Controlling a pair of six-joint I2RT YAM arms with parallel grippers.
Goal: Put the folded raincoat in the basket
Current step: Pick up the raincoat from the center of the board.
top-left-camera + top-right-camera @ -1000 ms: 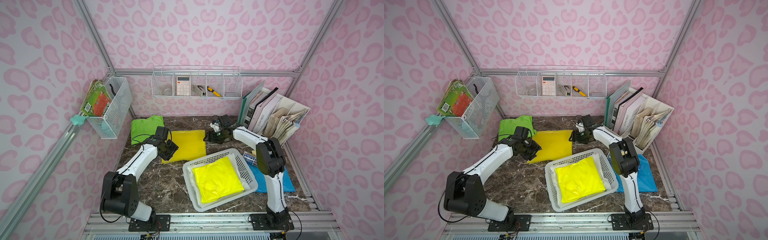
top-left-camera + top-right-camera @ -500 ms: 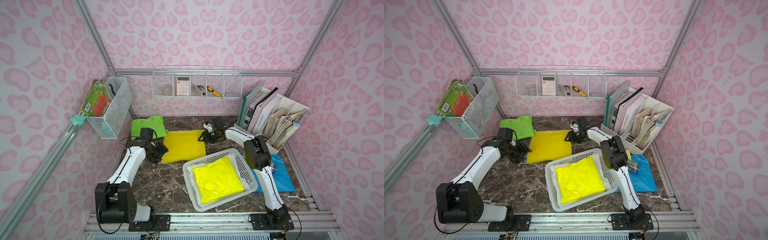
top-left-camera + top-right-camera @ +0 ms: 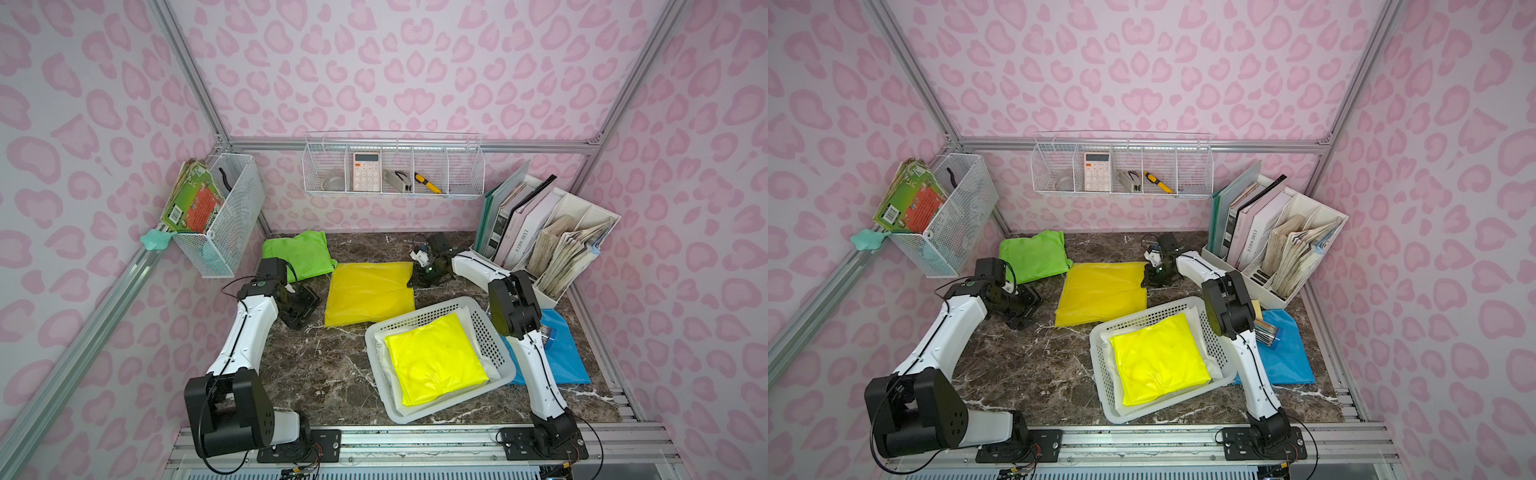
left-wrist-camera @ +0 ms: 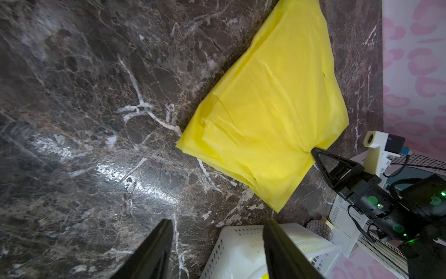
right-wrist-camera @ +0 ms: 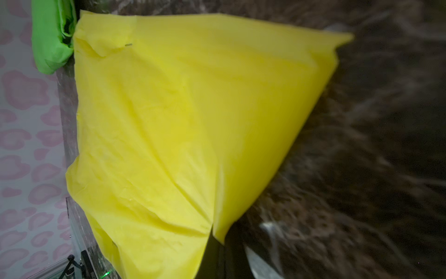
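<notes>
Pinching the frame-right edge of the flat yellow raincoat (image 3: 368, 293), the right gripper (image 3: 411, 282) is clenched on its fabric; the coat lies on the marble table (image 3: 324, 374) at mid-frame in both top views, just above the white basket (image 3: 484, 332). Frame-left of the coat, the left gripper (image 3: 309, 311) hangs with jaws parted, empty; a brighter folded raincoat (image 3: 436, 361) fills the basket.

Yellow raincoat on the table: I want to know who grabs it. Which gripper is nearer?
Right. The right gripper is shut on the raincoat's edge. The left gripper is open, off the opposite side, not touching it.
</notes>
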